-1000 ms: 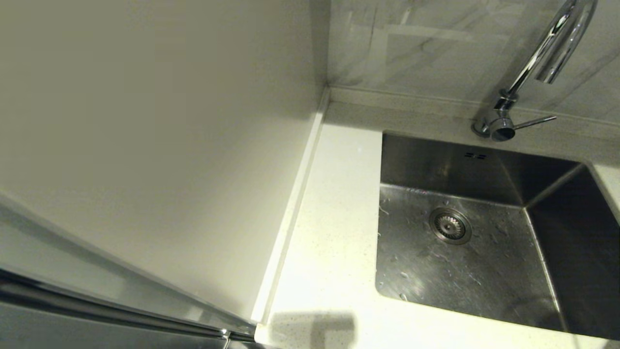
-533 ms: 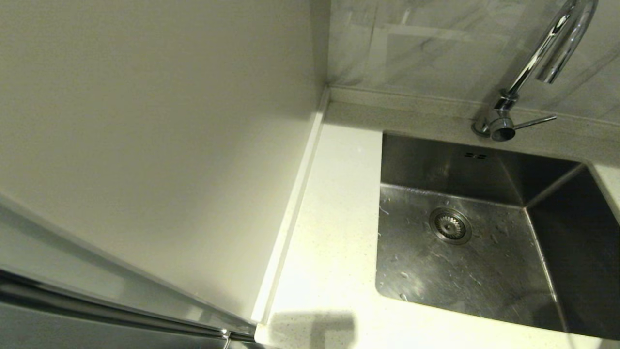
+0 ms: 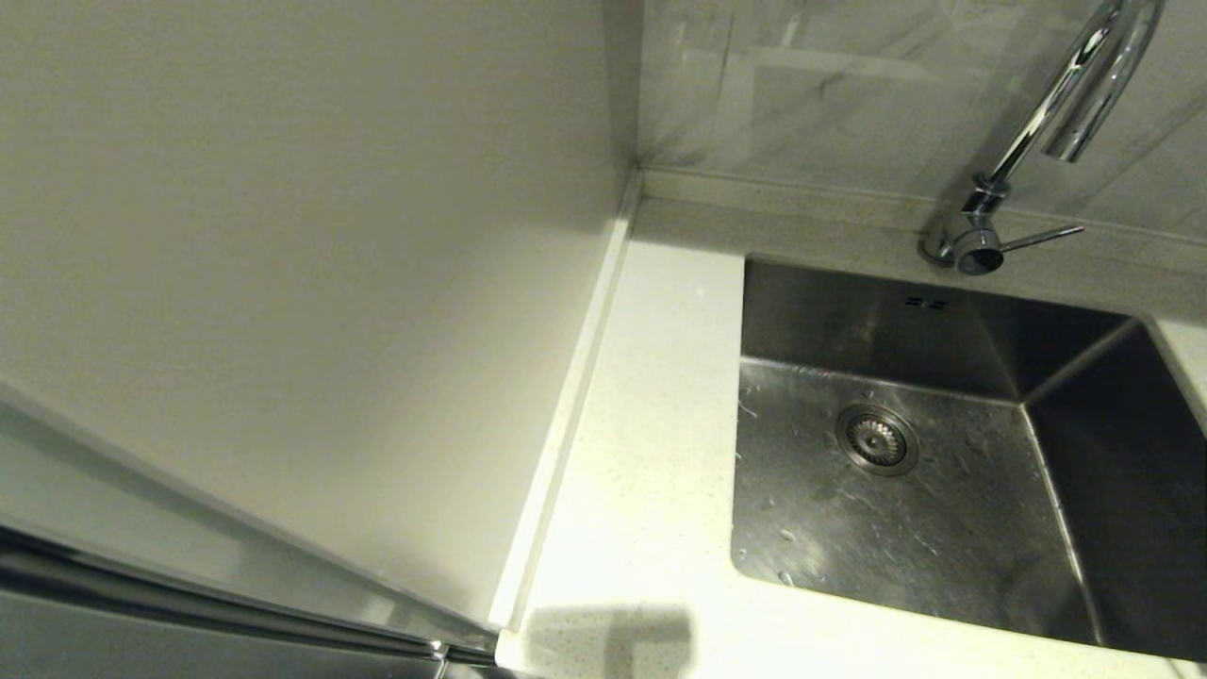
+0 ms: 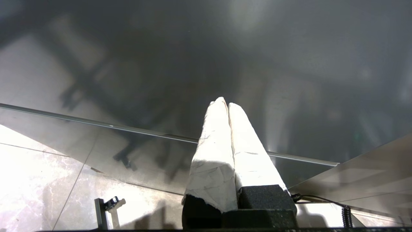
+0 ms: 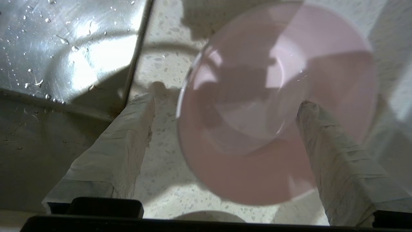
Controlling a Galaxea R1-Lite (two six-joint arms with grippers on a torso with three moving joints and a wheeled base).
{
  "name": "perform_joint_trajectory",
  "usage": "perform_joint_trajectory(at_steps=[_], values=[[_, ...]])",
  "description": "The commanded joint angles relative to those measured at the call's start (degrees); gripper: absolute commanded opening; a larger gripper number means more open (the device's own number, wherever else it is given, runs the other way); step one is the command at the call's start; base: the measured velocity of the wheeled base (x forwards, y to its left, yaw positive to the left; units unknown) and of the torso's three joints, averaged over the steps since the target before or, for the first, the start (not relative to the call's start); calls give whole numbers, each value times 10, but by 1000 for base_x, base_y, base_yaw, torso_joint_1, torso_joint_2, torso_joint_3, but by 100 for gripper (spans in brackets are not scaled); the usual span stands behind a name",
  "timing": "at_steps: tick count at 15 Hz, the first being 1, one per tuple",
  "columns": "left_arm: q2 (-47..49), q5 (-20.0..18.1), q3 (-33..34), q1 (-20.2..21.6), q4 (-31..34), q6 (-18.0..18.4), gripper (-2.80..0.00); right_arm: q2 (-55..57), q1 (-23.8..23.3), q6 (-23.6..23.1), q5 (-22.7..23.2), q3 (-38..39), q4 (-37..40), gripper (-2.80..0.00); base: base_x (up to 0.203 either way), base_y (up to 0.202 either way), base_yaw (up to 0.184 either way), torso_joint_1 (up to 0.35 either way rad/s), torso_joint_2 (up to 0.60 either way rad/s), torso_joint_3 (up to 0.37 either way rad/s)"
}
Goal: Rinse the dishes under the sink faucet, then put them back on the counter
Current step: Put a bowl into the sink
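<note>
L hand [image 4: 228, 104] is parked off the counter, fingers pressed together, holding nothing. In head view the beige wall fills 9 o'clock, a counter [image 3: 651, 415] strip runs beside it, the sink [image 3: 905, 490] sits at 3–4 o'clock w/ drain [image 3: 877, 438] mid-basin, and the faucet [image 3: 1056, 113] is at 1 o'clock, no water running.

R hand [image 5: 228, 103] is out of head view; its wrist cam shows it spread wide above the pink bowl [image 5: 276, 103], which rests on the counter just beside the sink rim. One finger is over bare counter, the other over the bowl's inside.

Risks: a wet bowl may slip or tip once pinched; a nudge could send it over the rim into the sink. Little free counter on the sink side; more room away from it.
</note>
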State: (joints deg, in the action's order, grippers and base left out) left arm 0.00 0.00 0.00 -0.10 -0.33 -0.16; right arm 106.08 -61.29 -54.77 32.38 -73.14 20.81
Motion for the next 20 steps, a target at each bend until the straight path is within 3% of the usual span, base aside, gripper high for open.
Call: perform_joint_trajectory(at_steps=[1, 3, 4, 15, 20], values=[[0, 0, 2, 0, 0, 0, -280, 23, -1, -3, 2, -2, 1, 0, 0, 0, 0, 0, 0, 0], [0, 0, 1, 0, 0, 0, -280, 25, -1, 0, 3, 0, 2, 0, 0, 0, 0, 0, 0, 0], [0, 0, 2, 0, 0, 0, -280, 25, -1, 5, 3, 1, 1, -280, 0, 0, 0, 0, 0, 0], [0, 0, 1, 0, 0, 0, -280, -59, 2, 20, 5, 72, 2, -280, 0, 0, 0, 0, 0, 0], [0, 0, 2, 0, 0, 0, -280, -173, 11, 36, 9, 147, 3, -280, 0, 0, 0, 0, 0, 0]])
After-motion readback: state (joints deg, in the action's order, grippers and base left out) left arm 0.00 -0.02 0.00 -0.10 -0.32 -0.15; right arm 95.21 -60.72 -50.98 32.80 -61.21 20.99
